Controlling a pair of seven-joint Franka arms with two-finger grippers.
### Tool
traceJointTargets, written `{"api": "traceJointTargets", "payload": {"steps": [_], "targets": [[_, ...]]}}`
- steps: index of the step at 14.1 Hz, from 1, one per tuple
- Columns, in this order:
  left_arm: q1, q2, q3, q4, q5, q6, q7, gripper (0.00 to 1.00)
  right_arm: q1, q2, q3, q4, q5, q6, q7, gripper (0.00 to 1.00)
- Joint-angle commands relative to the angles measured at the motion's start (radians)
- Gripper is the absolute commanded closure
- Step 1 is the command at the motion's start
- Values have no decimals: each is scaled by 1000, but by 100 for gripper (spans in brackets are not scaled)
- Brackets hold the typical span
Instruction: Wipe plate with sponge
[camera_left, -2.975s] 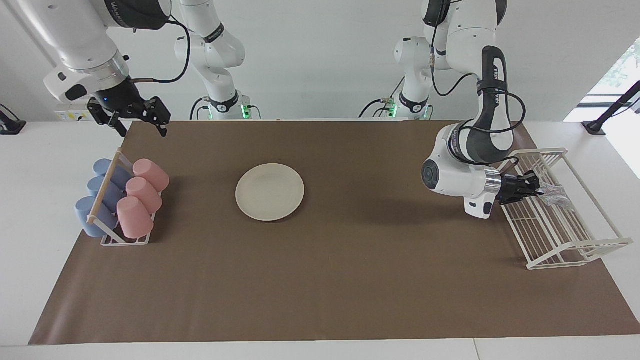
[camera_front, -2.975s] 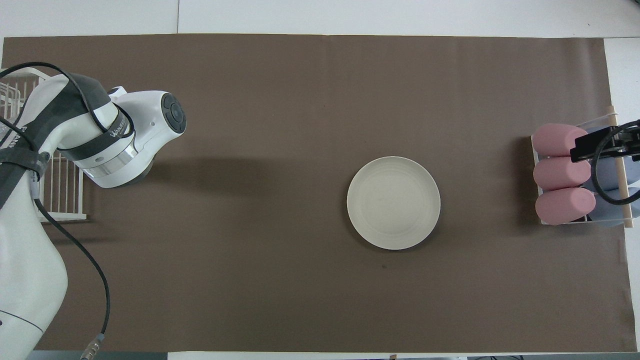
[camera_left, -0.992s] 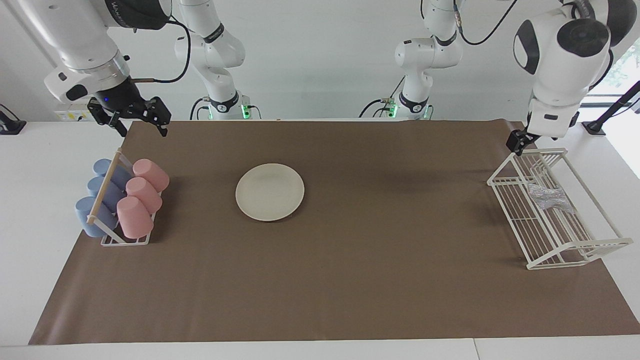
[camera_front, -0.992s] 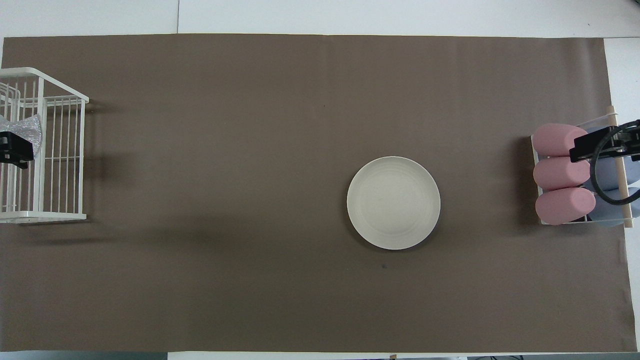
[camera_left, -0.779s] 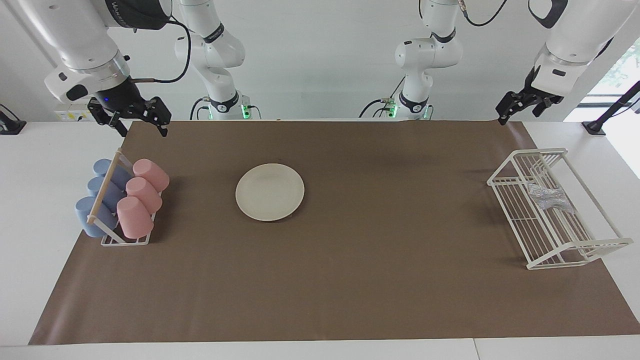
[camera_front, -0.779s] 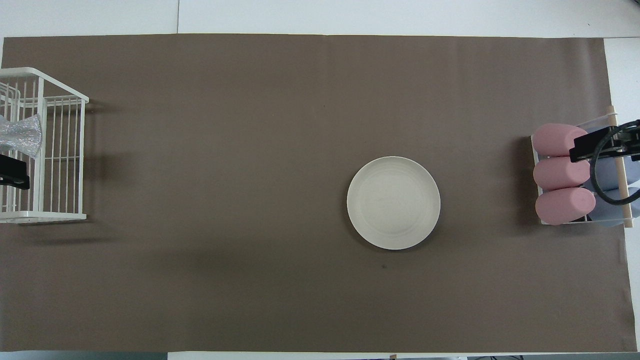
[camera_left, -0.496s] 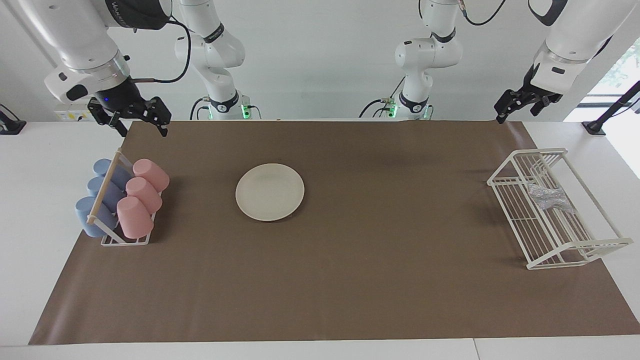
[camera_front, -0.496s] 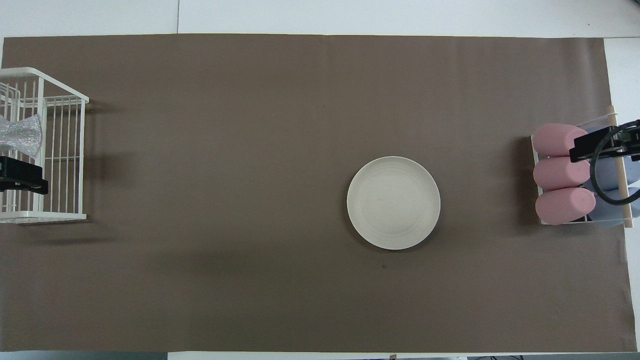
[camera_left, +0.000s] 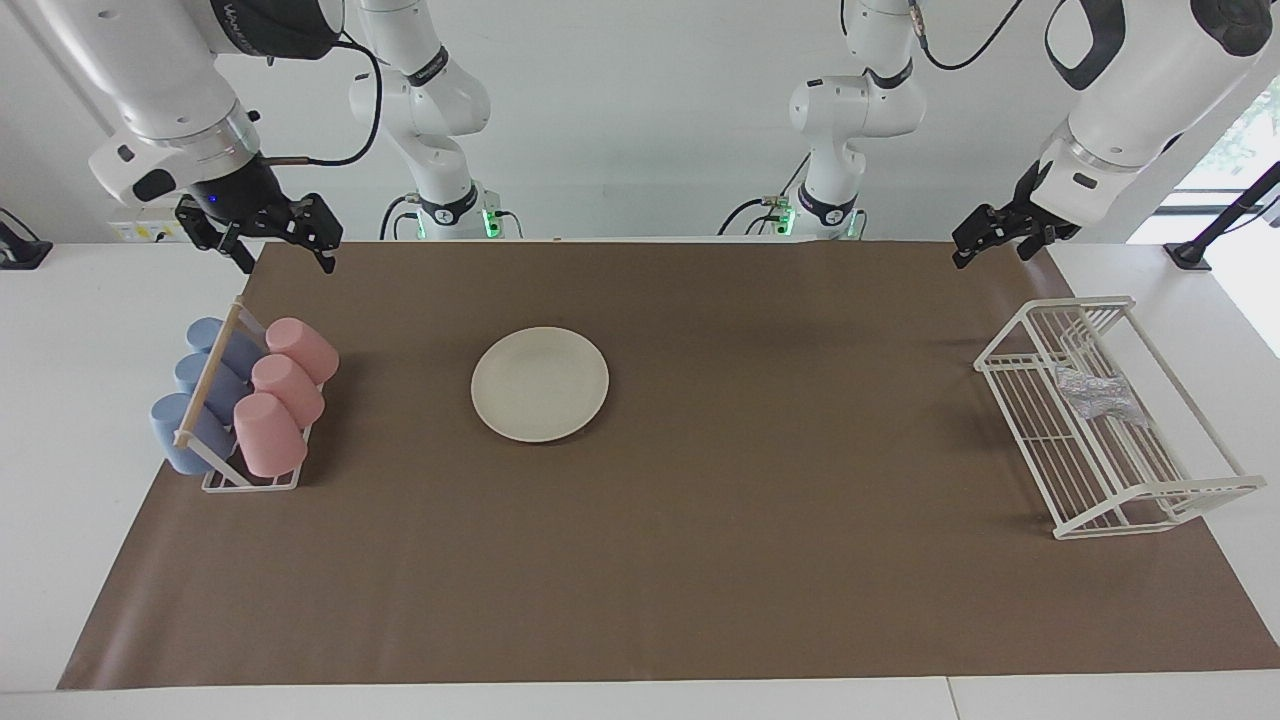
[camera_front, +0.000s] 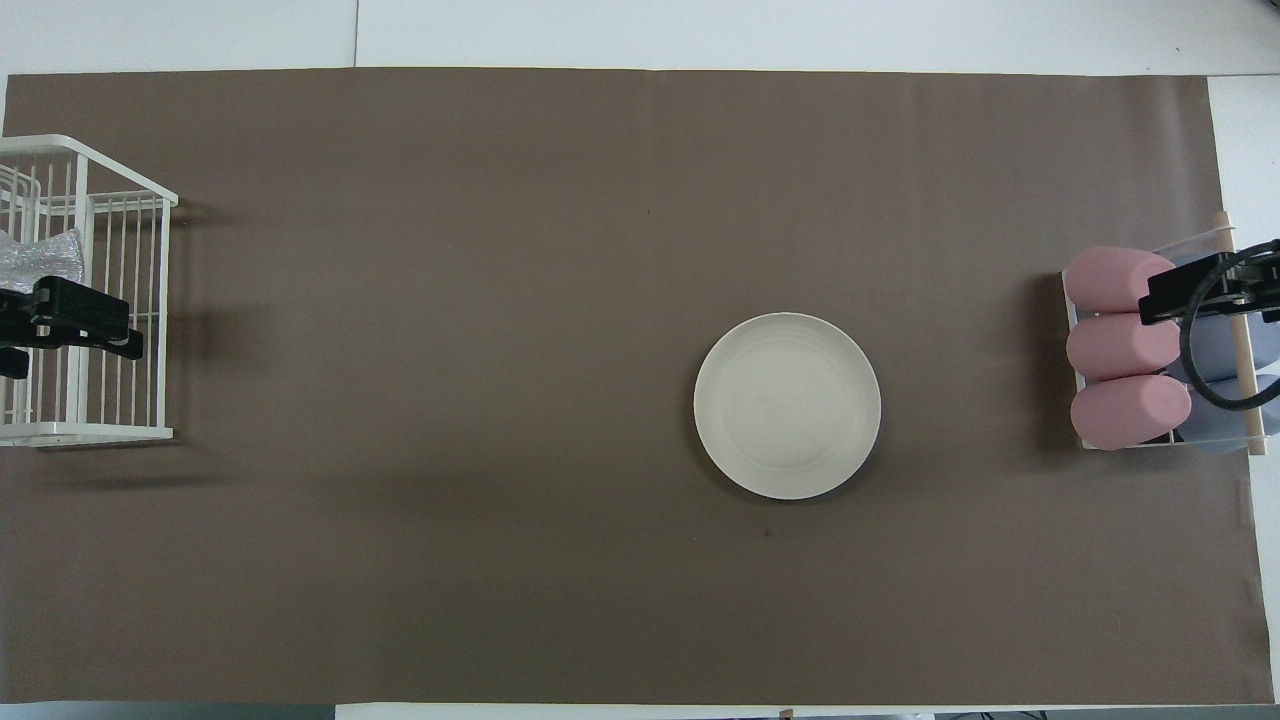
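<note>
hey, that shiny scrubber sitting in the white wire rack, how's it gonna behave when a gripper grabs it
The sponge looks crinkled and mesh-like, so it will probably squash rather than stay stiff. Small and airy, it is likely light. Lying on the wire rack, its mesh might snag on the bars.

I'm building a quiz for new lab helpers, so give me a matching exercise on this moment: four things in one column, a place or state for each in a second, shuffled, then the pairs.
Things:
1. plate
2. sponge
3. pink cups
4. left gripper

Places or states:
A. lying in the white wire rack
B. open, empty, raised in the air
C. lying flat and bare on the brown mat
D. tipped on their sides in the cup holder

Pairs: 1-C, 2-A, 3-D, 4-B
</note>
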Motion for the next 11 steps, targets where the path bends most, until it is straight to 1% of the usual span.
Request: {"api": "traceJointTargets", "payload": {"steps": [1, 4, 11], "targets": [[-19, 30, 23, 82, -10, -58, 0, 0, -1, -15, -3, -21, 13, 6, -23, 0], [-21, 27, 18, 39, -13, -26, 2, 0, -1, -15, -3, -21, 13, 6, -23, 0], [-16, 29, 15, 42, -15, -29, 2, 0, -1, -16, -3, -21, 13, 6, -23, 0]]}}
